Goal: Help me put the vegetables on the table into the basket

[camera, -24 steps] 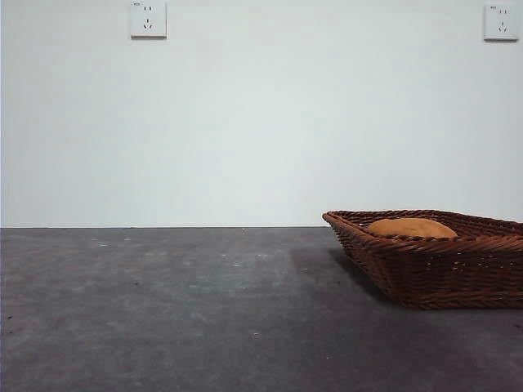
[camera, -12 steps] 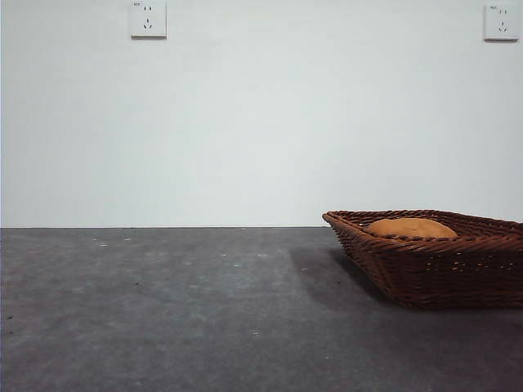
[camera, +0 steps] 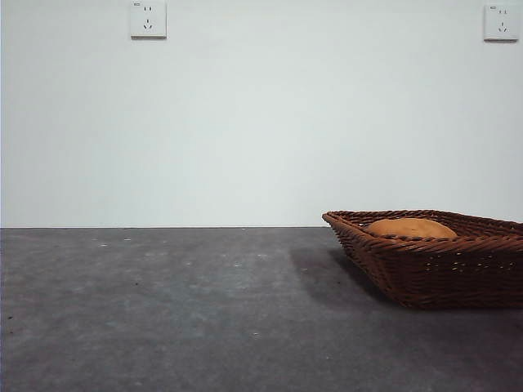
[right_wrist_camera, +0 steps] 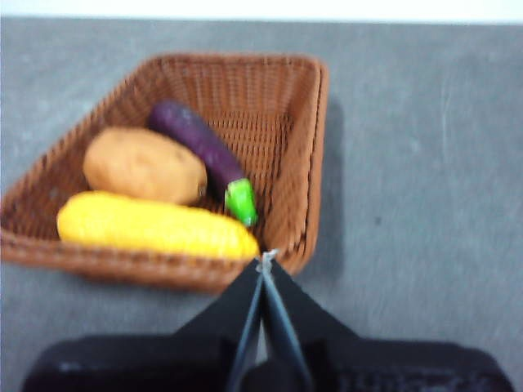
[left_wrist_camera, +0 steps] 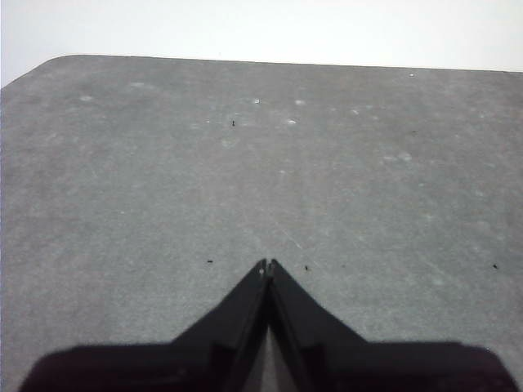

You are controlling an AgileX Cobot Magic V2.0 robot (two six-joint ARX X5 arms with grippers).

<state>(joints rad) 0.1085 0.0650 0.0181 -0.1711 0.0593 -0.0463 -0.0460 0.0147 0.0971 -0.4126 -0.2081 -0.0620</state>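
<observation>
The brown wicker basket (camera: 441, 265) stands at the right of the dark grey table (camera: 163, 310); it also shows in the right wrist view (right_wrist_camera: 245, 90). Inside it lie the yellow corn cob (right_wrist_camera: 155, 226), the brown potato (right_wrist_camera: 143, 165) and the purple eggplant (right_wrist_camera: 200, 151) with its green stem end. In the front view only the potato's top (camera: 410, 228) shows above the rim. My right gripper (right_wrist_camera: 265, 260) is shut and empty, short of the basket's near rim. My left gripper (left_wrist_camera: 267, 265) is shut and empty over bare table.
Two white wall sockets (camera: 148, 19) (camera: 500, 22) sit high on the white back wall. The table's rounded corner (left_wrist_camera: 49, 69) shows in the left wrist view.
</observation>
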